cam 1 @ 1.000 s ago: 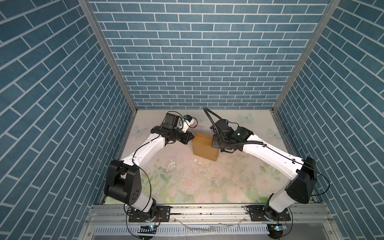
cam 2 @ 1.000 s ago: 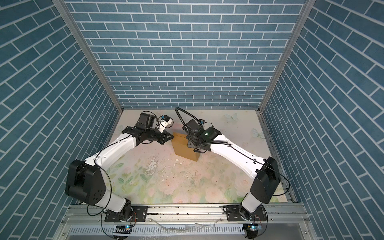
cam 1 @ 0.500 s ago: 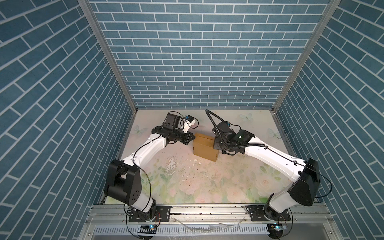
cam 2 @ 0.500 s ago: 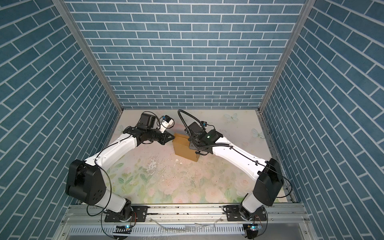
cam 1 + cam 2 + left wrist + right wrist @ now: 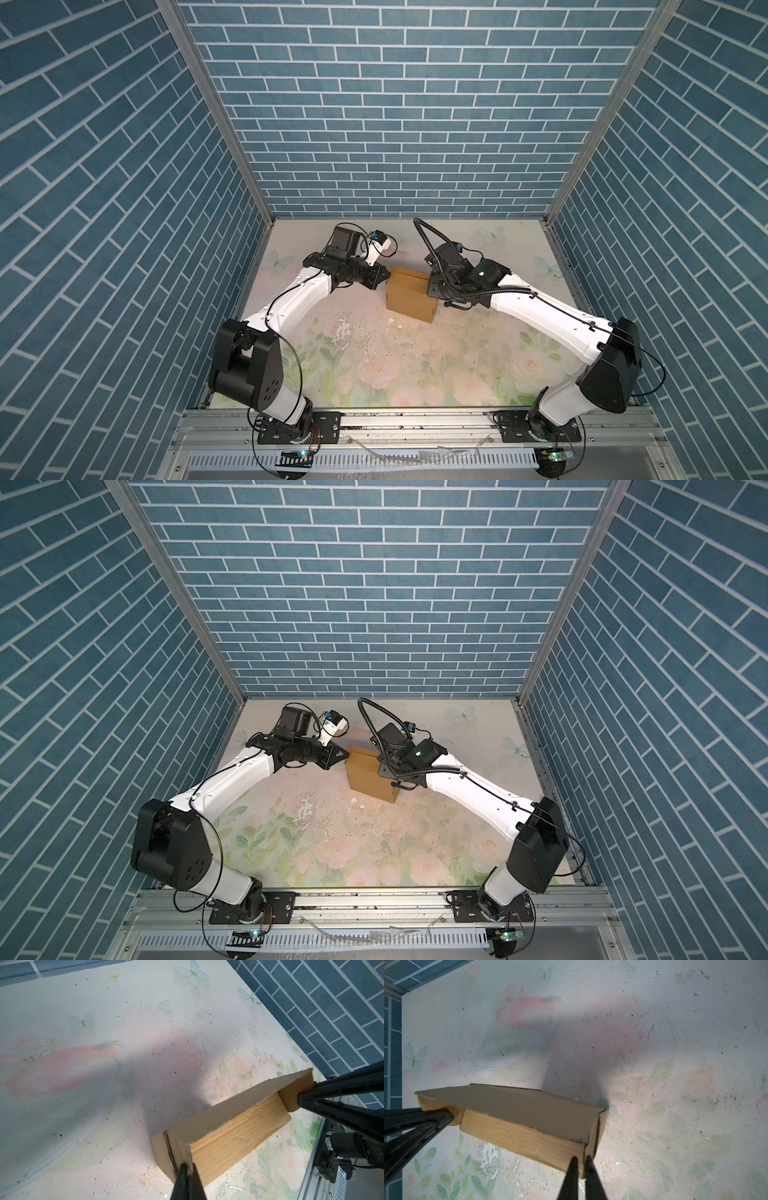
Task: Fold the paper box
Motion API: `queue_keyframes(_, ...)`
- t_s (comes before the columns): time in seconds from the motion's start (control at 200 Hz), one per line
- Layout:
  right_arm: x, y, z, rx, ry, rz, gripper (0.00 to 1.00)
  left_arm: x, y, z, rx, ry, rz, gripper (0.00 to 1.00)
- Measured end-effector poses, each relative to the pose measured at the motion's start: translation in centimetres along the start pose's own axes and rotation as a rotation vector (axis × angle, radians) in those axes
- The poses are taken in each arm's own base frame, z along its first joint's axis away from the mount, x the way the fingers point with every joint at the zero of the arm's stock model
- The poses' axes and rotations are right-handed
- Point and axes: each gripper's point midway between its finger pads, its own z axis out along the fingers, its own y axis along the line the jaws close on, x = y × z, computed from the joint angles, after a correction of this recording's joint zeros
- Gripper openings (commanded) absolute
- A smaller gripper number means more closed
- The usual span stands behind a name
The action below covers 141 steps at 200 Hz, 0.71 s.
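The paper box (image 5: 409, 297) (image 5: 370, 777) is a brown cardboard block standing folded up on the back middle of the table. My left gripper (image 5: 387, 279) (image 5: 346, 755) is at its left end, shut on the corner edge of the cardboard (image 5: 187, 1165). My right gripper (image 5: 431, 289) (image 5: 380, 771) is at the right end. Its jaws stand a narrow gap apart and straddle the corner edge (image 5: 580, 1158). In the left wrist view the box (image 5: 228, 1136) shows a rounded tab at its far end by the other gripper. The right wrist view shows the box (image 5: 519, 1126) likewise.
The floral table mat (image 5: 415, 365) has flaked white patches (image 5: 343, 328) and small crumbs in front of the box. Blue brick walls close in the left, back and right. A metal rail (image 5: 415, 424) runs along the front edge by the arm bases.
The right gripper's jaws have parted slightly at the box's right end. Its arm has shifted a little. The left gripper and the box have stayed put.
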Motion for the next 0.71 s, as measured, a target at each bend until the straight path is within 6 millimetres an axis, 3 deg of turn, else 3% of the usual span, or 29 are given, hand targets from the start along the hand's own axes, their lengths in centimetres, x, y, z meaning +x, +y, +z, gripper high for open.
queue_keyframes(0.58,0.9,-1.5,0.7,0.080,0.030,-0.006,0.23,0.0,-0.1,0.0,0.005,0.001,0.001,0.02)
queue_keyframes(0.705,0.8,-1.8,0.7,0.091,0.025,-0.008,0.13,0.0,-0.1,0.0,0.005,0.001,0.001,0.02)
